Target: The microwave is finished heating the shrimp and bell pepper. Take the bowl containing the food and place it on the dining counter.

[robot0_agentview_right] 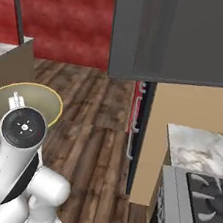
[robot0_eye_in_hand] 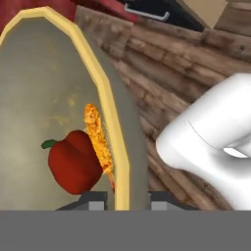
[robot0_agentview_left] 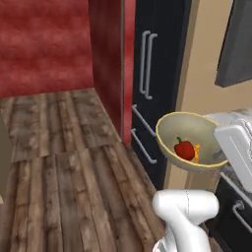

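Note:
The beige bowl with its yellowish rim hangs tilted in the air over the wooden floor. My gripper is shut on the bowl's rim, one finger inside and one outside. The red bell pepper and the orange shrimp lie together against the lower wall of the bowl, close to my fingers. From the left base view, the pepper and shrimp sit just left of my hand. In the right base view the bowl shows behind my wrist. The dark grey microwave hangs high on the right.
Black cabinets with silver handles stand right of the bowl, beside a red wall. A stove and marble top lie to the right. A tan panel stands far left; whether it belongs to the dining counter I cannot tell.

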Tool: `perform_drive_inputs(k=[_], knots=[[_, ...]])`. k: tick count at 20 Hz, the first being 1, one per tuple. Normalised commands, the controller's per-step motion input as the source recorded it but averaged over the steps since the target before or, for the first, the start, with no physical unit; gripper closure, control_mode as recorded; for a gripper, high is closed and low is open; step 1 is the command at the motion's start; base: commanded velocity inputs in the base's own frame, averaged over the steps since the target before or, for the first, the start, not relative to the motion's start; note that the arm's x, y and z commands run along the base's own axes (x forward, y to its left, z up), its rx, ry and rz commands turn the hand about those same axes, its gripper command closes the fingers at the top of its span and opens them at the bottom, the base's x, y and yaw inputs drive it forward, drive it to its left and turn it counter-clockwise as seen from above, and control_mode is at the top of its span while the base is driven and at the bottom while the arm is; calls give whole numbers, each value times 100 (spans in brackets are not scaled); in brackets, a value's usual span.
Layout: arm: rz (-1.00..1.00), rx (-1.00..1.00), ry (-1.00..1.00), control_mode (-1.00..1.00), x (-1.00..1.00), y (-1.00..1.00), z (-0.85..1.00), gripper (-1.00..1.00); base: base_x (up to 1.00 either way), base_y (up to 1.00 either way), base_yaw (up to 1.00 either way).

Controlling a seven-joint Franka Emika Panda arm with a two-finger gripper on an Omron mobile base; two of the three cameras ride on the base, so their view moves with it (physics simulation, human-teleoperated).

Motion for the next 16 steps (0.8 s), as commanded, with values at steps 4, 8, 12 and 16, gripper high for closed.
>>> perform_drive_inputs(k=[4, 8, 12, 16], knots=[[0, 0, 0, 100, 0, 0, 0, 100, 46, 34, 77], [0, 0, 0, 100, 0, 0, 0, 100, 95, 33, 56], [0, 0, 0, 100, 0, 0, 0, 100, 100, 37, 34], [0, 0, 0, 100, 0, 0, 0, 100, 100, 54, 27]])
